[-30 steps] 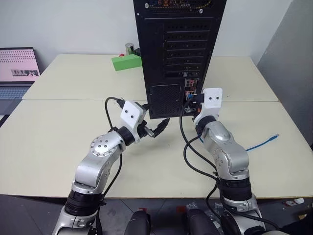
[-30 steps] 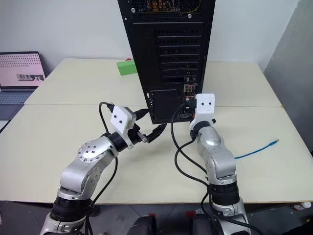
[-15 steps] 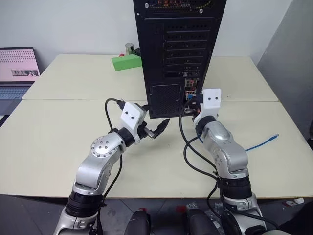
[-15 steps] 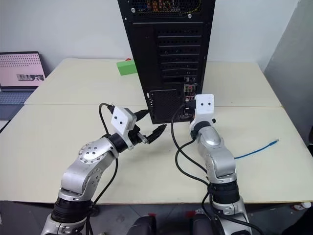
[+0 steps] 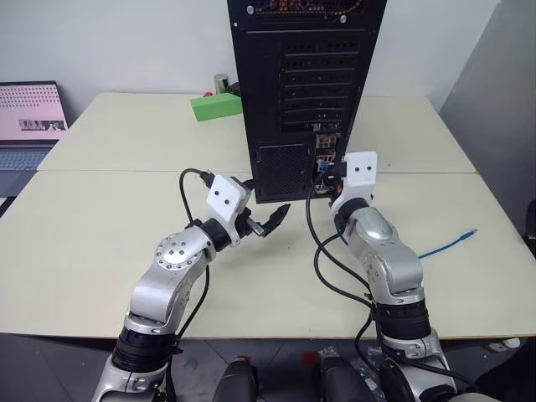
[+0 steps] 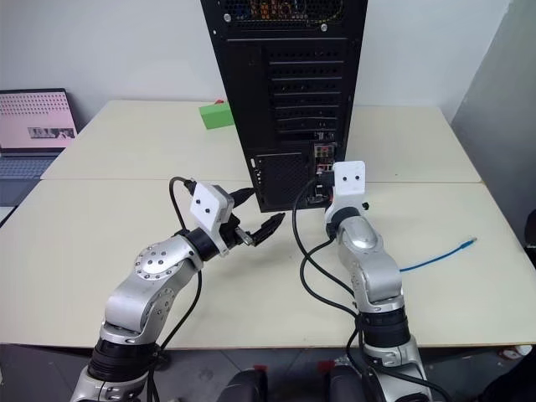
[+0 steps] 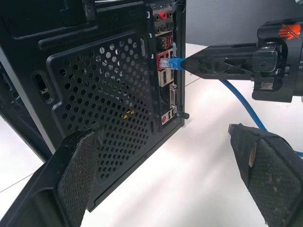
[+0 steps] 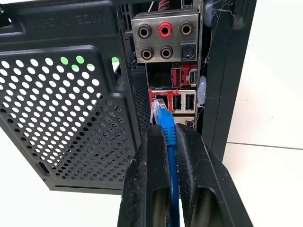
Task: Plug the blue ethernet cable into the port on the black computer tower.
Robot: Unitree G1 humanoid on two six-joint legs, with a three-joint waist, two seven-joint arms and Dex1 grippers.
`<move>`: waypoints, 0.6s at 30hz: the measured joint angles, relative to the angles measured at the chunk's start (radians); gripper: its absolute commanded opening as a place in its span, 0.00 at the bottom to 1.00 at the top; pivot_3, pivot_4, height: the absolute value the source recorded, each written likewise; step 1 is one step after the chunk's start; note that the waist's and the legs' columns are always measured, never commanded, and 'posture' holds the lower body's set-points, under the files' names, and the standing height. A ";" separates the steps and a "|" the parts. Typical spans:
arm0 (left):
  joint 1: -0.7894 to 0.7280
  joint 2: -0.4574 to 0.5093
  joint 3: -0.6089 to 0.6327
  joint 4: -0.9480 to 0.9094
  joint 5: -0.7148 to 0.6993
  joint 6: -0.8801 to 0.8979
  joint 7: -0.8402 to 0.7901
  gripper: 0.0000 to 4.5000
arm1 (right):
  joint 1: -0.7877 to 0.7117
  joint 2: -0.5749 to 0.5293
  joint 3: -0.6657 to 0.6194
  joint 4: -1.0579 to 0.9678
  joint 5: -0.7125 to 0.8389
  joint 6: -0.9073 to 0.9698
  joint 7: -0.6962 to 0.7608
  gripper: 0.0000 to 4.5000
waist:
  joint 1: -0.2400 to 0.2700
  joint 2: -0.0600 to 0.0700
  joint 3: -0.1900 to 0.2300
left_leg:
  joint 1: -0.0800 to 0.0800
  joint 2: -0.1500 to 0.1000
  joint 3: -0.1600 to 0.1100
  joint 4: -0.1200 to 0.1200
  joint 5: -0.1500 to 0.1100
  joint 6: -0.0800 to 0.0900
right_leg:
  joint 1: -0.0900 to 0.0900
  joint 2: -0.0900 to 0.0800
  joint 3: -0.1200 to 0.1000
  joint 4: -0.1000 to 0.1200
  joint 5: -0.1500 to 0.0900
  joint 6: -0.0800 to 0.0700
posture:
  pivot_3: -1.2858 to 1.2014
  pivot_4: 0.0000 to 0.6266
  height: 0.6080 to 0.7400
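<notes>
The black computer tower [image 5: 306, 84] stands upright at the middle of the table, rear panel facing me. My right gripper [image 8: 168, 128] is shut on the blue ethernet cable [image 8: 166, 124] just behind its clear plug. The plug tip sits at the mouth of the red-framed port [image 8: 160, 98] in the connector strip; whether it is seated I cannot tell. The cable's loose end trails over the table at the right [image 5: 448, 245]. My left gripper [image 5: 272, 219] hovers open beside the tower's lower vent grille, holding nothing; its wrist view shows the right gripper [image 7: 189, 64] with the plug at the port.
A green block [image 5: 216, 106] and a small metal cylinder [image 5: 221, 82] lie behind the tower on the left. An open laptop [image 5: 29, 117] sits at the far left. The cream table [image 5: 100, 218] has a seam running across under the tower.
</notes>
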 measured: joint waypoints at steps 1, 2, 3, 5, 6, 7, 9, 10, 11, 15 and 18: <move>0.000 0.000 0.000 0.000 0.000 0.000 0.000 0.99 | 0.000 -0.001 0.000 0.001 0.000 -0.001 0.000 0.00 | 0.000 0.000 0.000 | 0.000 0.000 0.000 0.000 0.000 0.000 | 0.000 0.000 0.000 0.000 0.000 0.000 | 0.52 0.24 1.00; 0.000 0.000 0.000 0.000 0.001 -0.001 0.000 0.99 | 0.000 -0.001 0.000 0.001 -0.001 -0.002 0.000 0.00 | 0.000 0.000 0.000 | 0.000 0.000 0.000 0.000 0.000 0.000 | 0.000 0.000 0.000 0.000 0.000 0.000 | 0.52 0.24 1.00; 0.000 0.000 0.000 0.000 0.001 -0.001 0.000 0.99 | 0.000 -0.002 0.000 0.001 -0.001 -0.003 0.000 0.00 | 0.000 0.000 0.000 | 0.000 0.000 0.000 0.000 0.000 0.000 | 0.000 0.000 0.000 0.000 0.000 0.000 | 0.52 0.24 1.00; 0.000 0.000 0.000 0.000 0.002 -0.001 0.000 0.99 | 0.000 -0.003 0.000 0.002 -0.001 -0.005 0.000 0.00 | 0.000 0.000 0.000 | 0.000 0.000 0.000 0.000 0.000 0.000 | 0.000 0.000 0.000 0.000 0.000 0.000 | 0.52 0.24 1.00; 0.000 0.000 0.000 0.000 0.003 -0.001 0.000 0.99 | 0.000 -0.003 0.000 0.002 -0.002 -0.006 0.000 0.00 | 0.000 0.000 0.000 | 0.000 0.000 0.000 0.000 0.000 0.000 | 0.000 0.000 0.000 0.000 0.000 0.000 | 0.52 0.24 1.00; 0.000 0.000 0.000 0.000 0.003 -0.002 0.000 0.99 | 0.000 -0.003 0.000 0.002 -0.002 -0.006 -0.001 0.00 | 0.000 0.000 0.000 | 0.000 0.000 0.000 0.000 0.000 0.000 | 0.000 0.000 0.000 0.000 0.000 0.000 | 0.52 0.24 1.00; 0.000 0.000 0.000 0.000 0.003 -0.002 -0.001 0.99 | 0.000 -0.003 0.000 0.002 -0.002 -0.006 -0.002 0.00 | 0.000 0.000 0.000 | 0.000 0.000 0.000 0.000 0.000 0.000 | 0.000 0.000 0.000 0.000 0.000 0.000 | 0.52 0.24 1.00; 0.000 0.000 0.000 0.000 0.004 -0.003 -0.001 0.99 | 0.000 -0.003 0.000 0.002 -0.002 -0.007 -0.002 0.00 | 0.000 0.000 0.000 | 0.000 0.000 0.000 0.000 0.000 0.000 | 0.000 0.000 0.000 0.000 0.000 0.000 | 0.52 0.24 1.00; 0.000 0.000 0.000 0.000 0.004 -0.003 -0.001 0.99 | 0.000 -0.003 0.000 0.002 -0.002 -0.007 -0.002 0.00 | 0.000 0.000 0.000 | 0.000 0.000 0.000 0.000 0.000 0.000 | 0.000 0.000 0.000 0.000 0.000 0.000 | 0.52 0.24 1.00; 0.000 0.000 0.000 0.000 0.004 -0.003 -0.001 0.99 | 0.000 -0.003 0.000 0.002 -0.004 -0.007 -0.003 0.00 | 0.000 0.000 0.000 | 0.000 0.000 0.000 0.000 0.000 0.000 | 0.000 0.000 0.000 0.000 0.000 0.000 | 0.52 0.24 1.00; 0.000 0.000 0.000 0.000 0.005 -0.003 -0.001 0.99 | 0.000 -0.004 0.000 0.002 -0.008 -0.008 -0.003 0.00 | 0.000 0.000 0.000 | 0.000 0.000 0.000 0.000 0.000 0.000 | 0.000 0.000 0.000 0.000 0.000 0.000 | 0.52 0.24 1.00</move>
